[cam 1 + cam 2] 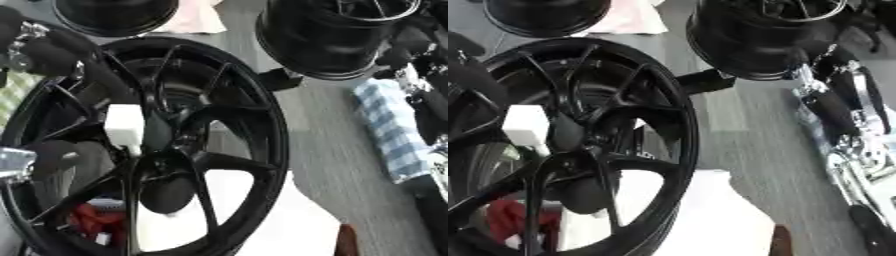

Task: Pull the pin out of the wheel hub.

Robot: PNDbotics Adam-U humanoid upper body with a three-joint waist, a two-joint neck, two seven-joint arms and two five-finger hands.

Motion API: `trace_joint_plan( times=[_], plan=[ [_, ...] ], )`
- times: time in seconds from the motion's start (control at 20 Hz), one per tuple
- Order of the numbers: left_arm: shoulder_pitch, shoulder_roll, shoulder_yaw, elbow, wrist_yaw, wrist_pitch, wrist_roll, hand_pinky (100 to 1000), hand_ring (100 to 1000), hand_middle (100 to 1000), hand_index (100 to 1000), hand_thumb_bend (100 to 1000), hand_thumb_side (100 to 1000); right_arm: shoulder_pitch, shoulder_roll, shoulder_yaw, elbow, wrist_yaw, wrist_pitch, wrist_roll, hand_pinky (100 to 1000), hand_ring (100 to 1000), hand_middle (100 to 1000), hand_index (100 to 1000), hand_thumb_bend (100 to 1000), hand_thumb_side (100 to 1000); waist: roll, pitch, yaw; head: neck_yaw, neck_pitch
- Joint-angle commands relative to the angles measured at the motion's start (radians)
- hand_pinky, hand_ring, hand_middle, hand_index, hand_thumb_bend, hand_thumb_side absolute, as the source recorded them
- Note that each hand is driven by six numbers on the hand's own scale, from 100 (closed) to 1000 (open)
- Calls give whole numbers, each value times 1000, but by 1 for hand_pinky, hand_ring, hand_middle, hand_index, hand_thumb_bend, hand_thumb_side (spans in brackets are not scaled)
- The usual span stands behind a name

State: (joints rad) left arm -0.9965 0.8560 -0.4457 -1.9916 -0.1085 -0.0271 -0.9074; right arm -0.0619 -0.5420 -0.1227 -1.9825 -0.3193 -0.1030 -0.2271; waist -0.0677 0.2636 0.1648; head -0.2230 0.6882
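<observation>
Left arm enters from the upper left, black with silver joints; left hand (52, 55) sits over the wheel's left rim, can't tell whether its fingers are curled or straight. Big black spoked wheel (254, 115) fills the left and centre of the view, standing close to the camera. White rectangular block (124, 127) sits against the spokes just left of the wheel hub (162, 167); can't make out a pin as such. Below the hub, a dark rounded shape (168, 194) shows between the spokes. Something red (92, 220) is visible through the lower spokes. White sheet (297, 225) lies on the grey floor under the wheel's lower right. Two more black rims at the top: one upper left (114, 17), one upper right (332, 40). Blue-and-white checked cloth (394, 130) on the right. Right arm (833, 107) runs down the right edge; right hand seen at the upper right.
</observation>
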Motion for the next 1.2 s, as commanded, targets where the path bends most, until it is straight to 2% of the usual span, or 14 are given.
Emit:
trace_joint_plan(
  times=[0.05,0.25,0.45,0.75,0.9,1.05,1.2],
  plan=[
    [-17,8,0,-8,-17,35,0,1000,837,734,912,335,932,-9,-20,-8,-18,-8,2,0,614,677,602,672,269,369,6,-12,-2,-5,5],
    [-12,1,3,1,-37,42,3,1000,851,751,953,325,951,-11,-19,-8,-18,-9,3,0,614,677,602,671,268,369,7,-10,-2,-7,9],
    [-11,-14,-3,37,-71,45,13,1000,876,780,964,317,889,-13,-16,-7,-18,-12,5,3,614,677,603,671,268,370,6,-9,-4,-5,11],
    [-12,-53,-20,107,-154,55,26,1000,899,805,983,342,856,-18,-12,-6,-18,-17,6,6,614,677,603,672,267,370,4,-5,-9,0,17],
    [-12,-66,-30,134,-192,44,28,1000,904,808,981,364,811,-19,-11,-6,-18,-18,6,6,614,677,603,672,267,371,3,-3,-10,-1,18],
    [-7,-72,-41,165,-229,24,27,1000,915,817,981,381,691,-22,-9,-6,-18,-20,6,7,614,678,604,672,265,372,3,0,-12,0,19],
    [-4,-82,-49,201,-270,1,29,1000,920,822,980,406,626,-25,-8,-5,-18,-22,5,9,614,678,604,672,265,372,2,3,-16,1,22]
  ],
)
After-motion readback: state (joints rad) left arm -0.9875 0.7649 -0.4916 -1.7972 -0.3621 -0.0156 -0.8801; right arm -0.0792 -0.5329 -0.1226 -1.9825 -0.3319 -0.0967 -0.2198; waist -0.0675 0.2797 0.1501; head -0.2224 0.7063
